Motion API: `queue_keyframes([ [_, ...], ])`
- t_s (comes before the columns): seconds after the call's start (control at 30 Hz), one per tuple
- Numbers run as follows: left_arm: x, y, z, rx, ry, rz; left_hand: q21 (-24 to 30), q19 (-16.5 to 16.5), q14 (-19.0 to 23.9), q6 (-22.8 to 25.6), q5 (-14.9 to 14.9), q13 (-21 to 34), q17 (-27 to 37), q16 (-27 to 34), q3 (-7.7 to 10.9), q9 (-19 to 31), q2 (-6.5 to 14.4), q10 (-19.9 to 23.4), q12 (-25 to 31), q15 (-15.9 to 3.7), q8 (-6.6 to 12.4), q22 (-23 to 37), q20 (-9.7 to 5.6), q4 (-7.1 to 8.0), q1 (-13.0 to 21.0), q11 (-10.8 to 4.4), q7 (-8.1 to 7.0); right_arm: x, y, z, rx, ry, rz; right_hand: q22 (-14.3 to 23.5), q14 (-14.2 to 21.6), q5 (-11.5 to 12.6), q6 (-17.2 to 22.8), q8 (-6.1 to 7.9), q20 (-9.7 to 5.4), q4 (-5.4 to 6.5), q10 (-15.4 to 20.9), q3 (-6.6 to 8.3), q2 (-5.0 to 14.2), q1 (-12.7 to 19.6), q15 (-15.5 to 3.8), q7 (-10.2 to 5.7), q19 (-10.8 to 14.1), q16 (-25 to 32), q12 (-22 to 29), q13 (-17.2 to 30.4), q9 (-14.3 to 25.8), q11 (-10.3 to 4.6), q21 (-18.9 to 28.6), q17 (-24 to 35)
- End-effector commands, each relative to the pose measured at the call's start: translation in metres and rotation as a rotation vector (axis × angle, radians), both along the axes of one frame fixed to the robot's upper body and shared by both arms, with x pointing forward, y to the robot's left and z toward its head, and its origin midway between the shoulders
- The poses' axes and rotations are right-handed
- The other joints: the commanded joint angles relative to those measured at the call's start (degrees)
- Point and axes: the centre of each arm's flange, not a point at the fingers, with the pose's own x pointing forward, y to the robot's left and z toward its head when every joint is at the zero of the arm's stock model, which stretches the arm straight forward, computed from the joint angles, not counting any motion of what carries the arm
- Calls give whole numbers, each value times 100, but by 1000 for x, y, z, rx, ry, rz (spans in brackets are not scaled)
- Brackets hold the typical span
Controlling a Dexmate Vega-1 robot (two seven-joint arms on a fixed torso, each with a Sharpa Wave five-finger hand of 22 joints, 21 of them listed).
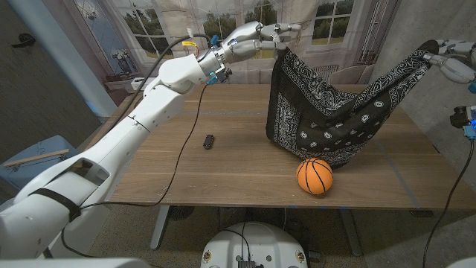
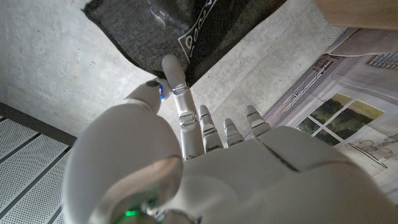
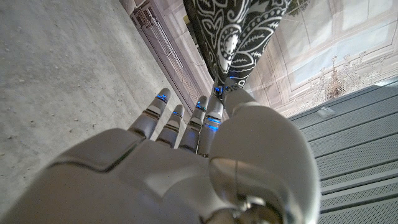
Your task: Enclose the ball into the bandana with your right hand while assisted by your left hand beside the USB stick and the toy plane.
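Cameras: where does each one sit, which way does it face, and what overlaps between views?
Head view: fixed on the robot's head, looking down at the table; both arms, left hand and right hand holding up the bandana above the ball.
Left wrist view: on the left wrist, along the left hand; fingers pinch black cloth.
Right wrist view: on the right wrist, along the right hand, gripping patterned cloth.
Shared: the bandana shows in all three.

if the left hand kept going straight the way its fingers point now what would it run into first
Most likely the bandana itself: the left hand points across toward the robot's right and already grips the cloth's raised corner. Beyond that, depth is unclear.
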Motion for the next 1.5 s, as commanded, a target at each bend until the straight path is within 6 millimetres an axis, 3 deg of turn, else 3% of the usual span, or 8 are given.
queue_keyframes([
  [0.03, -7, -22, -9, 105, 38, -72, 2, -17, 5, -61, 63, 29, 19, -12, 54, 54, 14, 46, -34, 19, 55, 30, 56, 9, -44, 51, -88, -21, -21, -41, -15, 156, 45, 11, -17, -46, 170, 924, -31, -6, -59, 41, 41, 51, -72, 73, 43, -5, 6, 15, 6, 53, 26, 21],
  [0.27, -9, -30, -18, 158, 62, -109, -9, -42, 1, -88, 105, 30, 19, -20, 70, 117, 6, 32, -49, 32, 87, 32, 65, 15, -69, 97, -92, -29, -26, -63, 2, 210, 61, 10, -26, -57, 153, 936, -38, -13, -62, 35, 54, 70, -51, 110, 60, 16, 24, 16, 23, 90, 37, 24],
  [0.53, -13, -38, -26, 240, 80, -135, -20, -65, -13, -103, 153, 32, 19, -31, 89, 145, 1, 19, -64, 53, 103, 33, 83, 23, -97, 123, -101, -35, -26, -76, -8, 308, 97, 9, -91, -59, 141, 954, -18, -25, -109, 29, 57, 95, 36, 148, 47, 13, 23, 16, 46, 150, 36, 23],
  [1.07, -27, -27, -38, 414, 87, -127, -14, -44, 98, -126, 303, 35, 17, -8, 185, 280, -3, 107, -54, 91, 195, 41, 131, -8, -109, 236, -24, -37, -2, -72, -130, 552, 191, 10, -296, -17, 167, 1034, -34, -62, -199, 48, 40, 164, 283, 287, 51, -20, 33, 15, 128, 383, 50, 6],
  [1.33, -38, -31, -44, 465, 80, -202, 25, 57, 138, -153, 332, 36, 13, -10, 211, 175, -10, 122, -58, 112, 126, 42, 155, -13, -126, 250, -7, -44, 2, -76, -134, 646, 211, 8, -228, 177, 367, 1224, 29, -101, 201, 184, -101, 191, 386, 547, 49, 19, 187, 27, 240, 630, 59, -8],
  [1.5, -42, -36, -50, 505, 77, -224, 37, 89, 172, -162, 338, 37, 5, -14, 217, 96, -16, 139, -59, 141, 72, 42, 182, -17, -139, 235, 44, -45, 2, -83, -110, 710, 209, 10, -156, 311, 380, 1303, 48, -74, 413, 245, -132, 153, 402, 560, 38, 51, 269, 63, 311, 698, 61, 0],
])
